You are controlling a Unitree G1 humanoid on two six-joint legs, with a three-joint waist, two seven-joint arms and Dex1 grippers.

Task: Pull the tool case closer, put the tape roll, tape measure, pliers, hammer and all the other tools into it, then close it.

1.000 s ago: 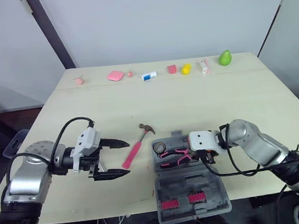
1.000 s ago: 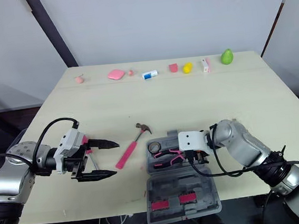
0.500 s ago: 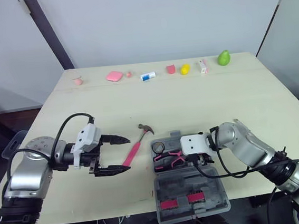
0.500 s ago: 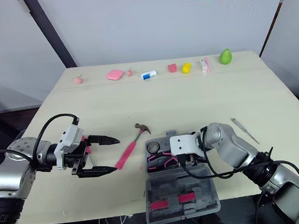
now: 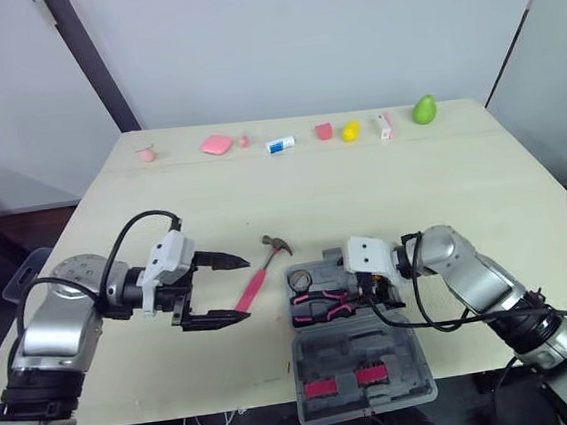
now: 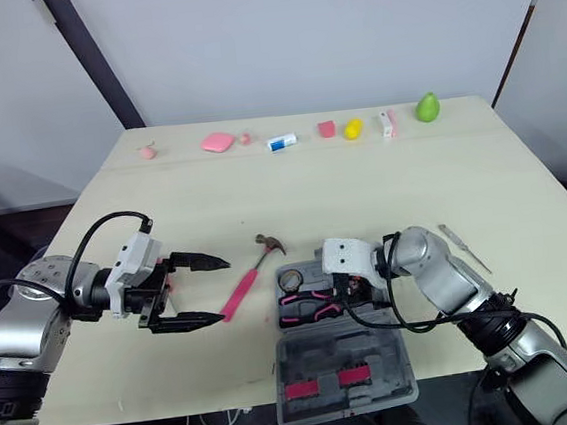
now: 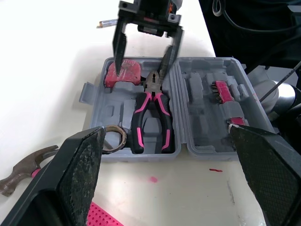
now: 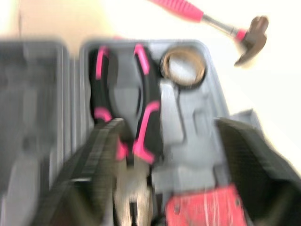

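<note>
I see the tool case (image 5: 408, 333) lying open at the near edge of the surface (image 5: 382, 188). The pliers (image 5: 322, 306) with pink handles sit in the case. The tape roll (image 5: 301, 278) is in its own hole just beside them, and the red tape measure (image 7: 122, 73) lies in the case too.

My right gripper (image 7: 140, 69) hangs over the case, above the tape measure and the head of the pliers. Its two fingers are spread apart and it holds nothing.

The hammer (image 5: 261, 272) with the pink handle lies on the surface, just left of the case. My left gripper (image 5: 243, 289) is next to the handle, opened wide with nothing in it.

A screwdriver (image 6: 465, 247) lies on the surface to the right of my right arm, apart from the case.
</note>
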